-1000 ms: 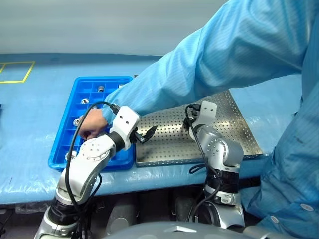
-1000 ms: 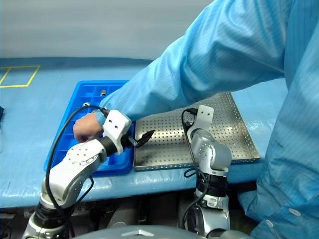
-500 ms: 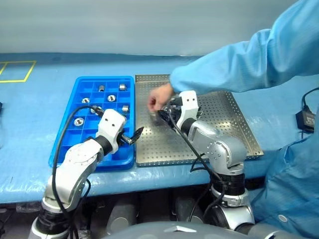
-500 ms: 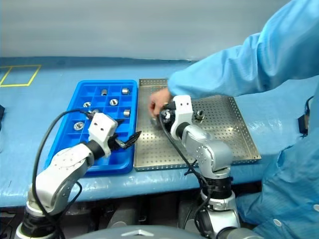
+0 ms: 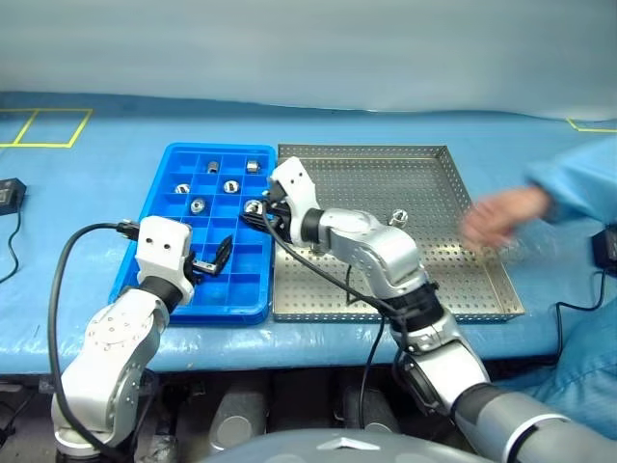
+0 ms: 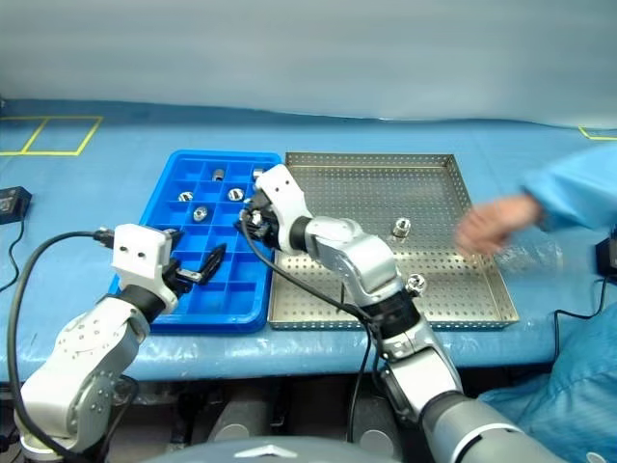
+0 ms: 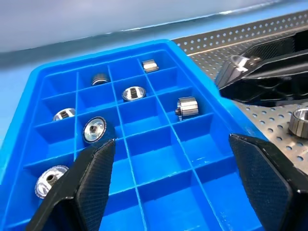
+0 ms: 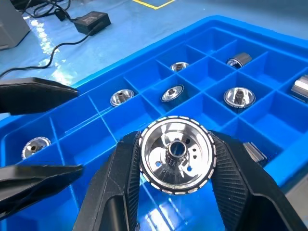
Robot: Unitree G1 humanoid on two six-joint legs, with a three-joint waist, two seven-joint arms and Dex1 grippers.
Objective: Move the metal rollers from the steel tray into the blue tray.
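Here, in the left eye view, the blue tray point(image 5: 159, 253) lies on a table with a blue cover point(image 5: 77, 203), and the steel tray point(image 5: 487, 280) lies just beside it, touching along one long edge. The right gripper point(image 5: 254, 209) reaches over the blue tray's edge next to the steel tray. The left gripper point(image 5: 210, 258) hangs over the blue tray's near end with its jaws wide apart and nothing in them. Some metal rollers point(image 5: 198, 204) sit in the compartments at the far end of the blue tray. One roller point(image 5: 399, 219) stands near the middle of the steel tray. A person's hand point(image 5: 501, 214) is above the steel tray's right edge.

In the right eye view, another roller point(image 6: 415, 283) sits on the steel tray close to its near edge.

In the left wrist view, the left gripper's two black fingers point(image 7: 94, 178) stand far apart over empty compartments. Six rollers lie in compartments further on, one in each.

In the right wrist view, the right gripper's jaws are clamped on a shiny roller point(image 8: 176, 155), with its round face and middle hole showing. It is held above the blue tray's compartments.
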